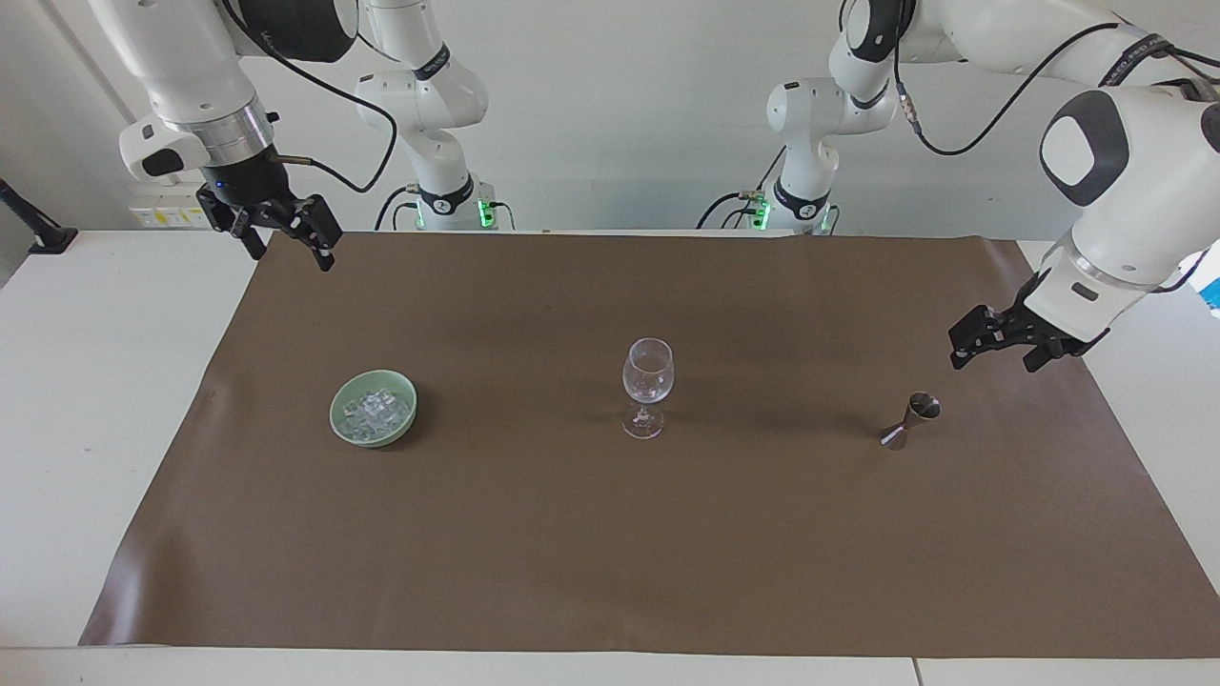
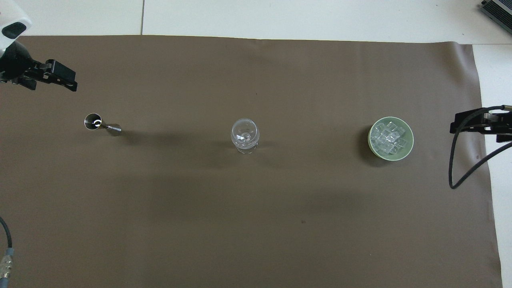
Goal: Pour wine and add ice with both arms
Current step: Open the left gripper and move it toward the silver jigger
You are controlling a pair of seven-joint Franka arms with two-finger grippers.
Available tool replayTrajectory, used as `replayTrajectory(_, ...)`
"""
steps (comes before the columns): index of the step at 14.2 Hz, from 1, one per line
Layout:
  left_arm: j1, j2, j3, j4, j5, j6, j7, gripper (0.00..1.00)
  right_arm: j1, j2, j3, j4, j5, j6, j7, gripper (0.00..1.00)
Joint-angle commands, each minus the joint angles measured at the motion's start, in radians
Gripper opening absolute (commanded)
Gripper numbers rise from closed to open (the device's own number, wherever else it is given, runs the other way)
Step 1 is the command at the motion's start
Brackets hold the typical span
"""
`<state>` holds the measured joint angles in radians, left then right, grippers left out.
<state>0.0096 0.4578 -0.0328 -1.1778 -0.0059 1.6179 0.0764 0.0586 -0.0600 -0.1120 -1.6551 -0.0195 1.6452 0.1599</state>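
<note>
Ice (image 1: 376, 411), a heap of small clear glassy cubes, fills a shallow pale green bowl (image 1: 342, 422) standing upright on the brown mat toward the right arm's end of the table. A clear stemmed wine glass (image 1: 647, 386) stands upright and empty at the middle of the mat, well apart from the bowl. A small metal jigger (image 1: 910, 420), a double cone, stands upright toward the left arm's end, about level with glass and bowl
</note>
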Motion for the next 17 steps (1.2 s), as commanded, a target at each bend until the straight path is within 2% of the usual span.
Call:
replayTrajectory(1, 0.013, 0.064, 0.005, 0.046, -0.002, 0.026, -0.001, 1.0, -0.022, -0.024, 0.015, -0.023, 0.018, -0.01, -0.017, 1.0)
replayTrajectory(4, 0.029, 0.108, 0.031, 0.082, -0.038, 0.034, -0.012, 1.0, -0.022, -0.024, 0.015, -0.023, 0.018, -0.01, -0.019, 1.0)
replayTrajectory(10, 0.041, 0.134, 0.12, 0.083, -0.238, 0.059, -0.17, 1.0, -0.022, -0.024, 0.015, -0.023, 0.019, -0.01, -0.017, 1.0)
replayTrajectory(17, 0.093, 0.141, 0.128, 0.043, -0.376, 0.043, -0.4, 1.0, -0.022, -0.024, 0.015, -0.023, 0.019, -0.01, -0.017, 1.0)
